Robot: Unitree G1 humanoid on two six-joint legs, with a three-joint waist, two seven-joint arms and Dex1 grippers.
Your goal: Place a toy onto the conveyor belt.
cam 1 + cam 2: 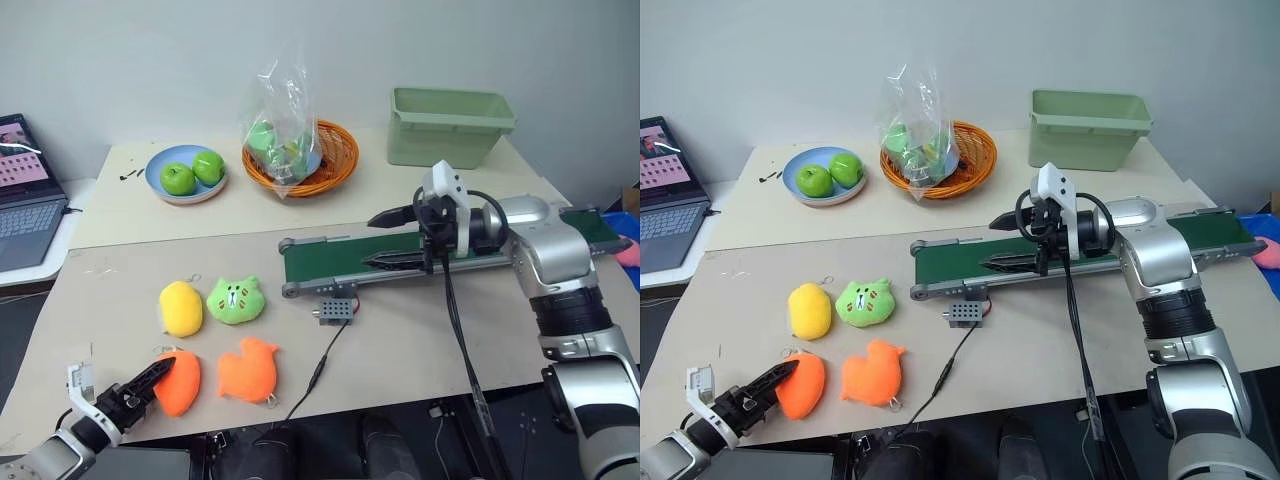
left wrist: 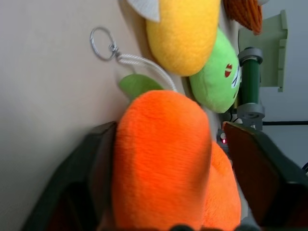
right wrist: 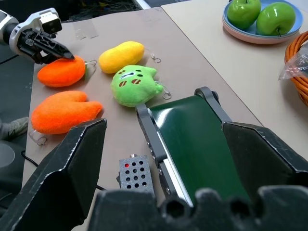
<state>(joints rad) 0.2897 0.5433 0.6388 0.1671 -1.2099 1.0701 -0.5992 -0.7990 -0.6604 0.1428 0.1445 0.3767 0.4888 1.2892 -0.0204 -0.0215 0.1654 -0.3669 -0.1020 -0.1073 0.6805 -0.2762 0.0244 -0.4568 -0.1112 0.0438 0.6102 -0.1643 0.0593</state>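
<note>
The toy [image 1: 180, 385], a plump orange oval plush, lies on the table near the front left edge. My left gripper [image 1: 160, 372] reaches in low from the left and straddles the toy's near end. In the left wrist view the toy [image 2: 163, 163] sits between the fingers; one finger rests against it, the other stands a little off it. The conveyor belt [image 1: 330, 262], dark green in a grey frame, runs across the middle right. My right gripper [image 1: 372, 240] hovers open over the belt's left part, pointing left, with nothing in it.
A flat orange duck plush [image 1: 247, 369], a yellow plush [image 1: 181, 308] and a green plush [image 1: 236, 300] lie close around the toy. A grey wired box [image 1: 336, 311] sits by the belt. Apples on a plate [image 1: 187, 175], a basket [image 1: 305, 155], a green bin [image 1: 448, 125] and a laptop [image 1: 25, 195] stand behind.
</note>
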